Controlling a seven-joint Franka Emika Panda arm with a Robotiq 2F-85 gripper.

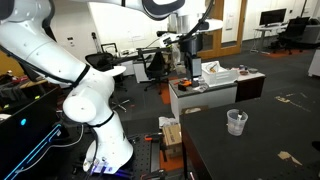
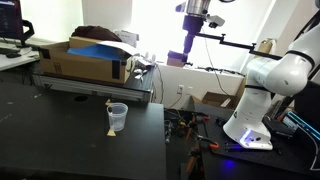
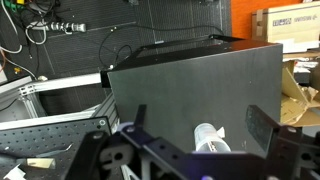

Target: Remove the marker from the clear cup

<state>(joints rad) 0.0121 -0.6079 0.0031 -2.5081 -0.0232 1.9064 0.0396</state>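
Cardboard box (image 2: 85, 62): sitting behind the table, out of the working path. Clear cup (image 2: 117, 119): standing upright on the dark table (image 2: 60, 140), open to approach from above. Marker (image 2: 110, 106): leaning inside the cup, its tip poking over the rim. Gripper (image 2: 191, 55): hanging high, well apart from the cup. In the wrist view its fingers (image 3: 262, 125) are standing spread and gripping nothing, probably so as to descend around the marker.
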